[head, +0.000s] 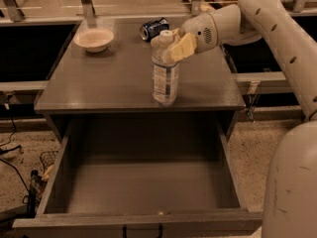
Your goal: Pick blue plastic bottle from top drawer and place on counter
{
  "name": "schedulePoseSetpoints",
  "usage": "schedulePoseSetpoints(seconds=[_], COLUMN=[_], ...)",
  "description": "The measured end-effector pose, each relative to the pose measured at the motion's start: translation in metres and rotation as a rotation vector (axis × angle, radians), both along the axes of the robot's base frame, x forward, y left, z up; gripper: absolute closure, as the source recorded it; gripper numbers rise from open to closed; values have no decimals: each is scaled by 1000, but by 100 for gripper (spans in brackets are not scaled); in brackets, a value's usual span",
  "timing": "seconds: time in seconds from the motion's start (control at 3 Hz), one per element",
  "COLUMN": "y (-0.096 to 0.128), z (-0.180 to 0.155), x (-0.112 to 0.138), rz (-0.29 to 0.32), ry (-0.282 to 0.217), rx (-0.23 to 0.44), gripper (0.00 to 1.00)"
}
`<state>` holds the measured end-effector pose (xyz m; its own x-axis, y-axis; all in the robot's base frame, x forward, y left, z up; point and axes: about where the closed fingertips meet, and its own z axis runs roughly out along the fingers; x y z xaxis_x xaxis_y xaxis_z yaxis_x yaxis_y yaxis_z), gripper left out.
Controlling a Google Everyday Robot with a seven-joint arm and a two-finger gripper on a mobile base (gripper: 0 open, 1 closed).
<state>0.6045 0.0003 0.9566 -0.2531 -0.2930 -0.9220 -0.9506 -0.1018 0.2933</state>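
Well, blue plastic bottle point(165, 81): stands up straight on the tabletop point(109, 83), near its front edge.
hand point(179, 47): up at the bottle's top, on its right side, just under the white cap; I cannot tell if it pinches the bottle or not.
top drawer point(143, 192): pulled out, down below the bottle.
behind: a dark can point(154, 28) lying down close by; a pale bowl point(94, 37) at the back left.

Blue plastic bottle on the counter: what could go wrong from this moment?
1. The blue plastic bottle stands near the front edge of the counter, right above the open top drawer; a nudge might send it back in.
2. The gripper is at the bottle's top, so a sideways retreat could topple this tall, narrow bottle.
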Motion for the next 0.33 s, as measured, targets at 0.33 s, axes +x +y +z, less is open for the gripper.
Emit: schedulePoseSetpoints(seconds=[0.33], y=[0], z=[0], x=[0], rz=[0], ry=[0], rx=[0], gripper=[0])
